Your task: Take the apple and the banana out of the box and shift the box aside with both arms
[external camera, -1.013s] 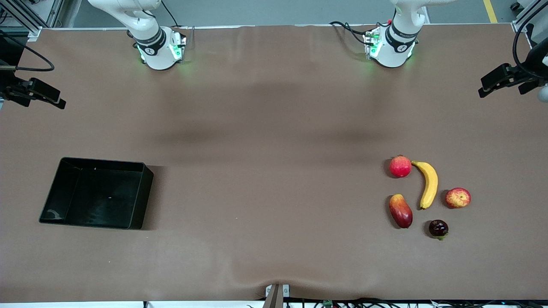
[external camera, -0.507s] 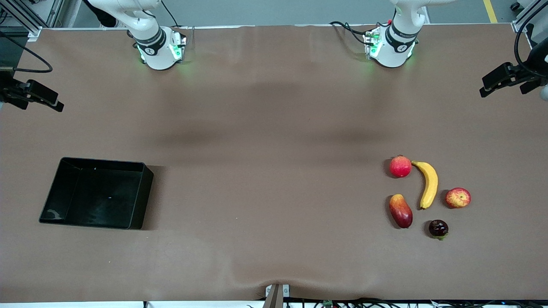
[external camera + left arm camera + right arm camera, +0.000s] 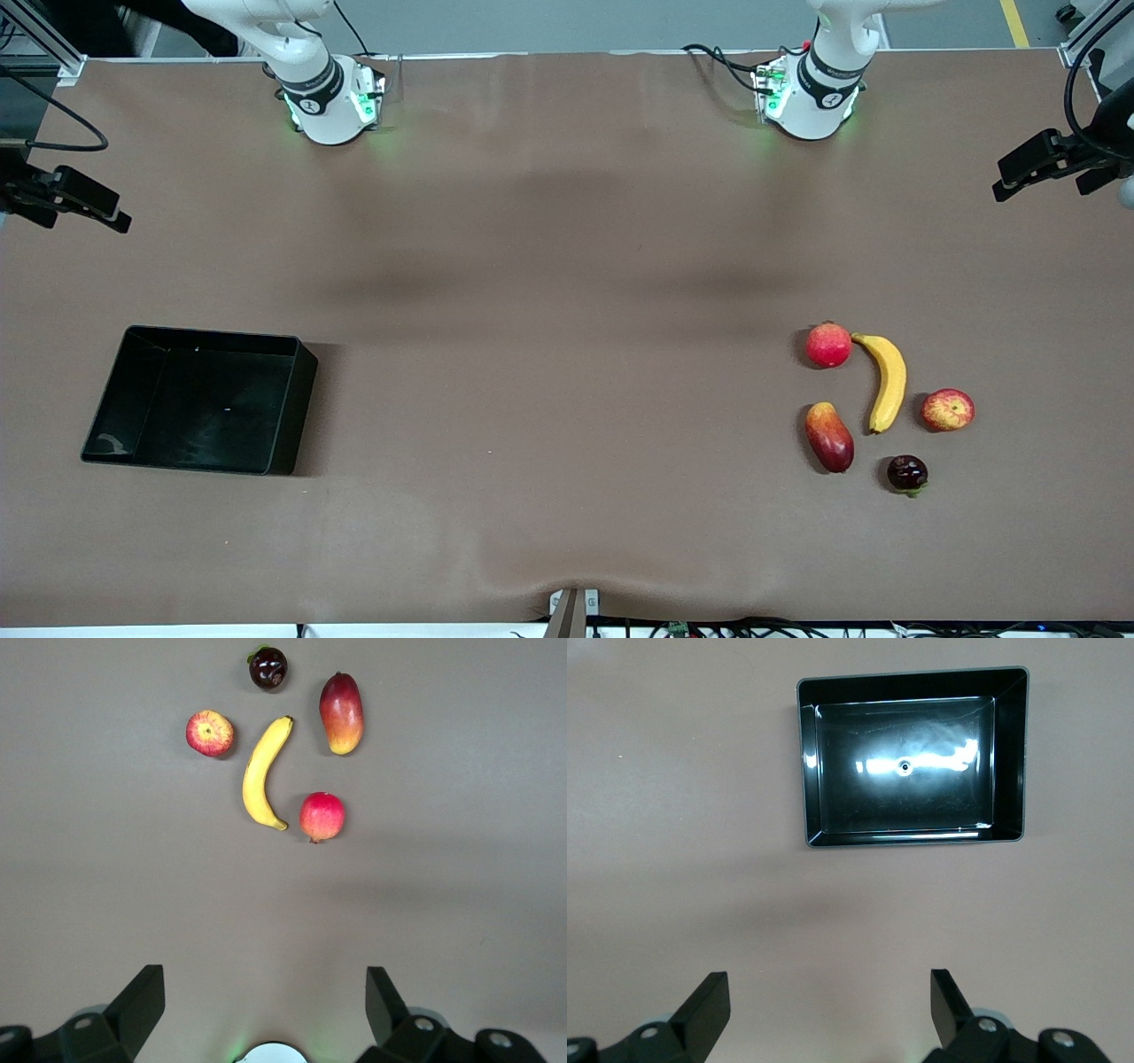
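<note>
Fruits, the banana [image 3: 263,771] and apple [image 3: 210,733], are seen well ahead of the spread-apart left gripper [image 3: 266,1001]; the box [image 3: 912,757] likewise lies clear of the spread-apart right gripper [image 3: 830,1005].

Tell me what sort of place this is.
Likely a robotics lab: a brown-covered table with two arm bases bolted along one edge, a black bin and a banana among the fruits laid out.
</note>
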